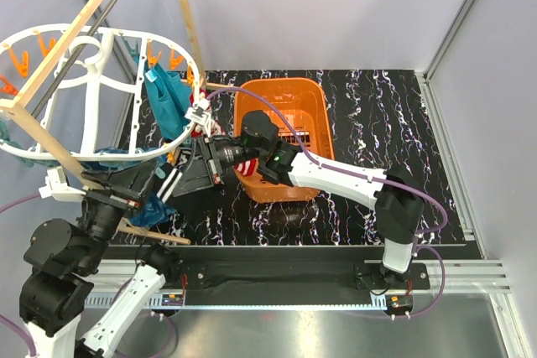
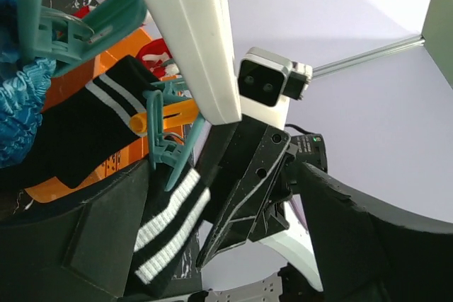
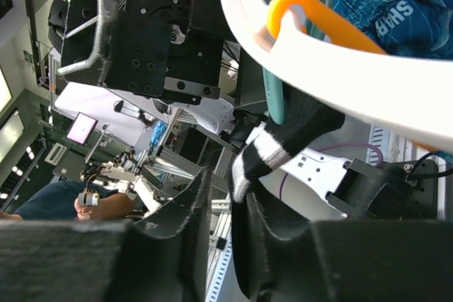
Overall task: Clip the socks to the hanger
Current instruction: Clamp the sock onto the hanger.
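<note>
Left pincer [image 2: 209, 192] gapes, released; the teal peg [image 2: 168, 150] above it apparently bears the striped sock [image 2: 106, 125] between its fingers, under the hanger rim [image 2: 191, 33]; right pincer [image 3: 219, 238] flanks the cuff [image 3: 255, 164], grip unclear.

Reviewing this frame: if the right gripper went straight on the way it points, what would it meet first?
The striped sock hanging under the hanger rim, just ahead of the right gripper. The left arm seems farther back, though depth is unclear.
</note>
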`<state>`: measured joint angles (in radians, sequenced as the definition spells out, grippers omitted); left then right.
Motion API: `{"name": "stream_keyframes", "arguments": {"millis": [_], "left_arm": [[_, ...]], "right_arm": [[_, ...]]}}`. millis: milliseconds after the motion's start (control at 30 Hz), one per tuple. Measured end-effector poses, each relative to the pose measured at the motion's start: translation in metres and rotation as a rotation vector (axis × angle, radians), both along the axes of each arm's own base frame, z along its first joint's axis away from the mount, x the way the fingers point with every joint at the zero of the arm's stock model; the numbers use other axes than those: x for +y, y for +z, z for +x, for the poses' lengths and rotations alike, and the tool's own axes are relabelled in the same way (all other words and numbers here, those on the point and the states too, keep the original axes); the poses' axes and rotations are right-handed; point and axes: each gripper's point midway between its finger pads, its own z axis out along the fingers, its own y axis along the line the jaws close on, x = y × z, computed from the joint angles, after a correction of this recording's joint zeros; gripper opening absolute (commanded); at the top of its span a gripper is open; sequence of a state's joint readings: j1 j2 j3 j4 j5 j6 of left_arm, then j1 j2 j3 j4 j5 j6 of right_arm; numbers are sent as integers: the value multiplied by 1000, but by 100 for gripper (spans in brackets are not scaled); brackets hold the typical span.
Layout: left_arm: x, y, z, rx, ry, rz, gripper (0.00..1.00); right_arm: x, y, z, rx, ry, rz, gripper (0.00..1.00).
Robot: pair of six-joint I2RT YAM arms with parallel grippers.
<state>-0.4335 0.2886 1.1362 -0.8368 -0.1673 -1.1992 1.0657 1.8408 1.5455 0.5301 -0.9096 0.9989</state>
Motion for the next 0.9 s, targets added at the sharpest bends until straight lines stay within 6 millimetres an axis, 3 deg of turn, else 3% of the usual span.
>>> {"name": "stream_keyframes", "arguments": {"millis": [100, 267, 433, 533, 567, 633, 767, 900], "left_arm": [[3, 2, -6, -24, 0, 8, 91], [9, 6, -20, -86, -7, 34, 93], [14, 13, -35, -151, -16, 94, 93], [15, 20, -46, -193, -34, 137, 94], [15, 23, -50, -209, -46, 151, 94], [10, 27, -57, -240, -84, 179, 94], [-16, 30, -60, -262, -223, 227, 94], [-42, 26, -43, -241, -282, 289, 96]], "right_arm": [[2, -9, 3, -5, -17, -34, 47], [3, -42, 16, -26, -113, -176, 60], [-19, -71, 31, -86, -270, -368, 78], [-42, -77, 38, -142, -369, -456, 86], [-52, -76, 41, -163, -410, -480, 95], [-77, -77, 49, -203, -511, -537, 100], [-133, -82, 64, -268, -726, -636, 100], [-190, -99, 77, -294, -927, -743, 100]]}}
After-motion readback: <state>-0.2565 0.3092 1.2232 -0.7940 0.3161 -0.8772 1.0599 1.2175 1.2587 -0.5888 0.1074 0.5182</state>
